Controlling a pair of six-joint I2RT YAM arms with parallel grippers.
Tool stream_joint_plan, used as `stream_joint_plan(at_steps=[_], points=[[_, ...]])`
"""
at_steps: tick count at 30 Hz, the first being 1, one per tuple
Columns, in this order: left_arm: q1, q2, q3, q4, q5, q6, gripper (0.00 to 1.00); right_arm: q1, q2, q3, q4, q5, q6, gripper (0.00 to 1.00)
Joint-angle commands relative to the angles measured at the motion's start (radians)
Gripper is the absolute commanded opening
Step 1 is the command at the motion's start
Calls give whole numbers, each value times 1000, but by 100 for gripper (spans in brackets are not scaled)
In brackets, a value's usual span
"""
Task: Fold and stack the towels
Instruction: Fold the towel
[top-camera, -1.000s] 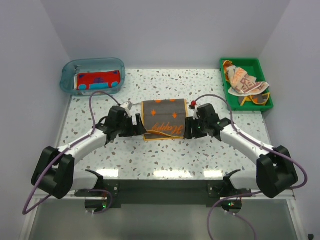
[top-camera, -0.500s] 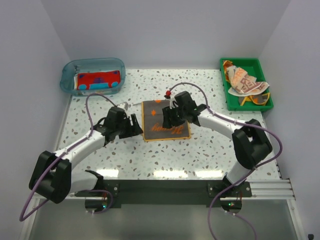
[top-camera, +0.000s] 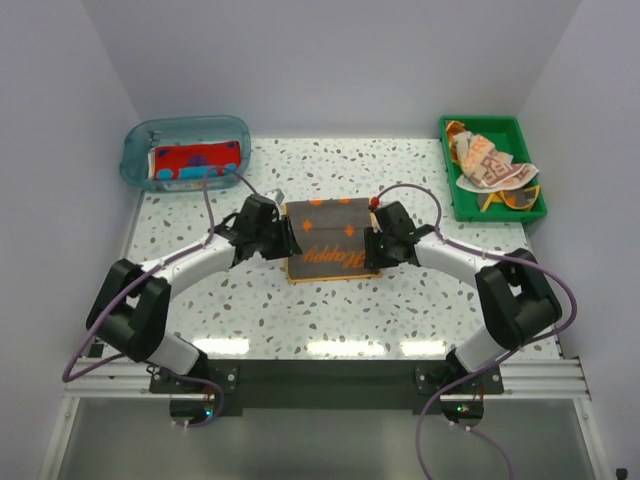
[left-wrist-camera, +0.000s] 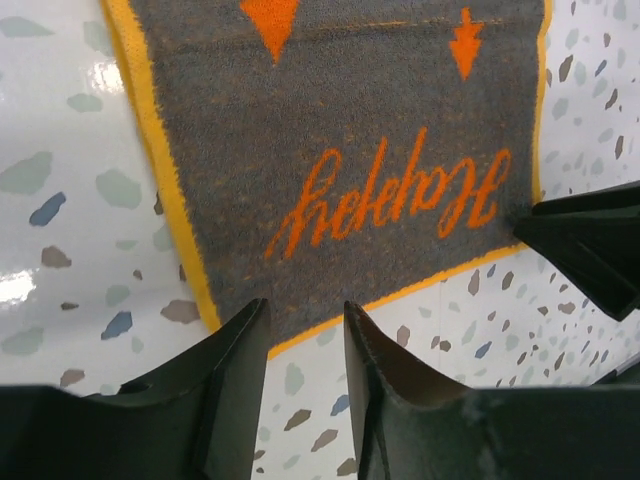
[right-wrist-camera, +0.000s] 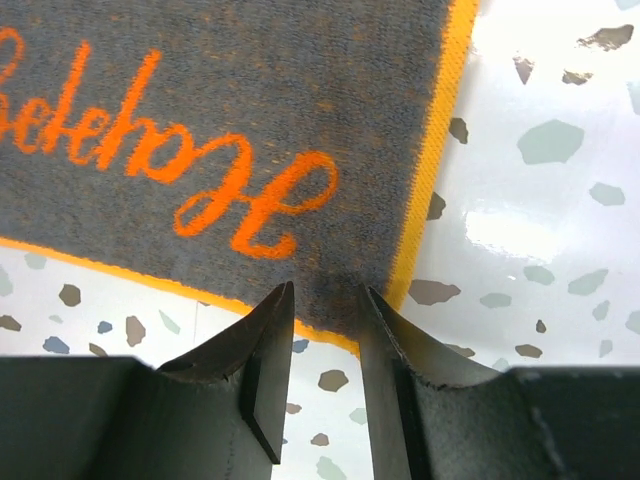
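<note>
One red-and-teal towel (top-camera: 197, 160) lies folded flat in the clear blue tub (top-camera: 138, 142) at the upper left of the top view; its marks are too small to read.

Right of it, the left gripper (top-camera: 283, 241) sits at the left edge of the grey towel (top-camera: 333, 235), which lies flat in the middle of the speckled surface (top-camera: 330, 310). In the left wrist view, its fingers (left-wrist-camera: 235, 380) stand close together with only a slim gap. The towel's yellow-orange border crosses at their tips near the lower left corner. I cannot tell whether they pinch the cloth or merely straddle it.

Orange script runs across the grey towel, seen upside down. It starts with a clear "H" and looks like "Happy", though the last letters are less certain. Orange arrow-like shapes sit above it, partly cut off at the top of the wrist view.

At the towel's right edge is the right gripper (top-camera: 373, 248). Its fingers (right-wrist-camera: 265, 350) are likewise nearly together over the lower right corner, where a dark shadow hides any contact, so its grip cannot be told either.

At the upper right, the green tray (top-camera: 492, 120) holds a crumpled peach-patterned towel (top-camera: 487, 165). It lies on top of an orange-and-yellow cloth (top-camera: 515, 198), which is mostly hidden.
</note>
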Motion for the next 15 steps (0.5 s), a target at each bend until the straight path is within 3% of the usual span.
stream_joint_plan(at_steps=[1,8,15], points=[[-8,84,69,31,15,51,39,-1,-25,-15,14,31,24,35],[-28,199,20,-4,44,80,34,-1,-4,-78,-21,2,62,28],[-37,17,-153,-44,57,51,33,13,-148,-165,-173,-80,99,27]])
